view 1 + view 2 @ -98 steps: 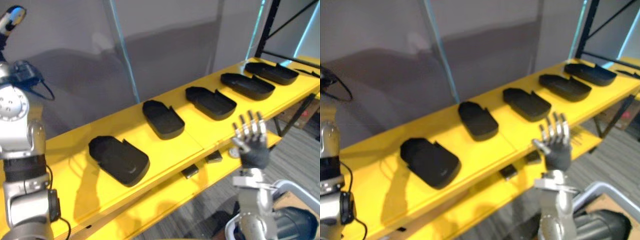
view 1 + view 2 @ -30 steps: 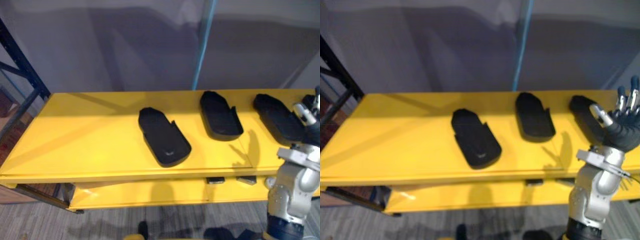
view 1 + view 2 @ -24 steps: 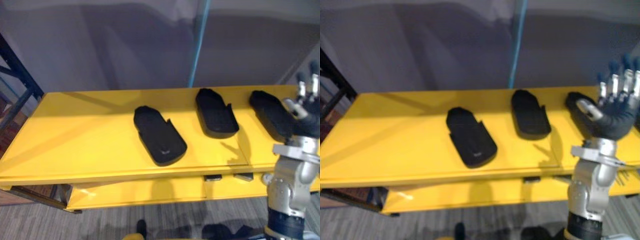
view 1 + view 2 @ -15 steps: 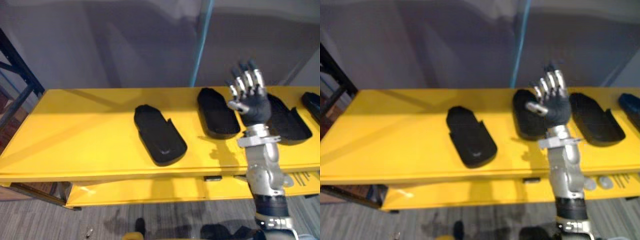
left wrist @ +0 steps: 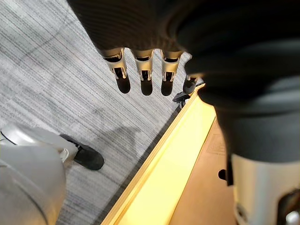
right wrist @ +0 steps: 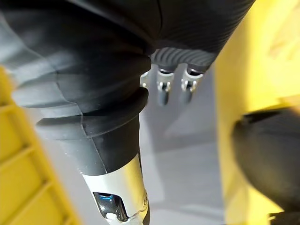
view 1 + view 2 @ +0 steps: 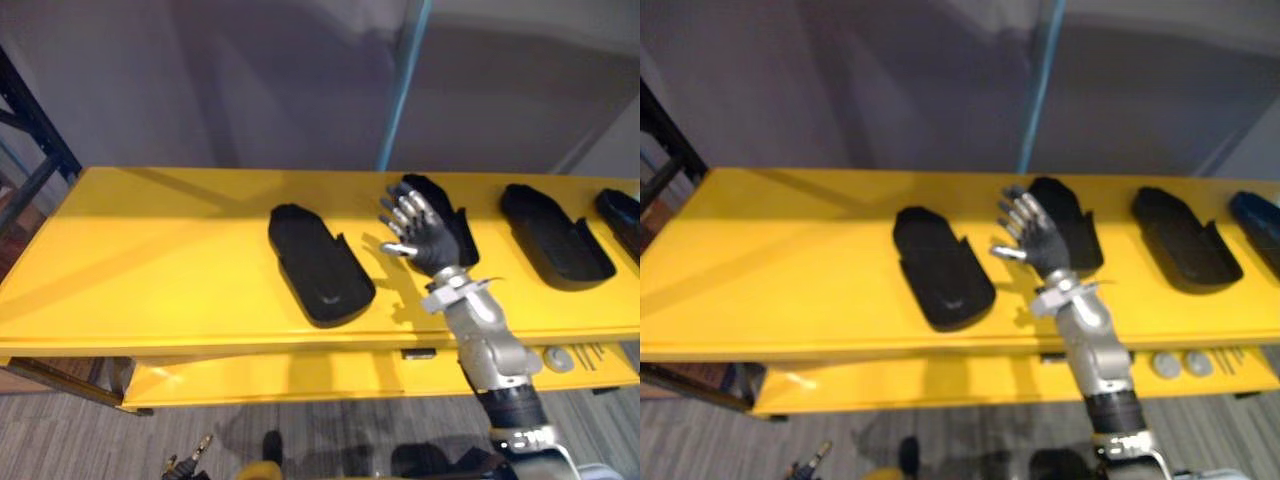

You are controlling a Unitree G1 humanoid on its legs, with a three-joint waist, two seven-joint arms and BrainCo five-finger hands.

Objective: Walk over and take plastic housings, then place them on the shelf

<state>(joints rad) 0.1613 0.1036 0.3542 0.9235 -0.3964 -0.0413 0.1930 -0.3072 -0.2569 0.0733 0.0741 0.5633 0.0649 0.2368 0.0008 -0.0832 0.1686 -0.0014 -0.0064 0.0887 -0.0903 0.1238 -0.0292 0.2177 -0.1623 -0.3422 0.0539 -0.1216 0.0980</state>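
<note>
My right hand (image 7: 422, 235), fingers spread and empty, hovers at a matte black, shoe-shaped housing (image 7: 1080, 235) on the smooth yellow shelf (image 7: 150, 250); left hand (image 5: 145, 75) hangs relaxed.

A grey wall (image 7: 220, 80) with a pale blue vertical strip (image 7: 401, 90) backs the yellow shelf (image 7: 150, 260); grey striped carpet (image 7: 60, 440) lies below.

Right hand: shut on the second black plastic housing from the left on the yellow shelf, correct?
Not quite. The right hand is open, with its fingers spread and holding nothing. It is raised in front of the second black plastic housing from the left, which lies on the yellow shelf. The right eye view shows this.
</note>
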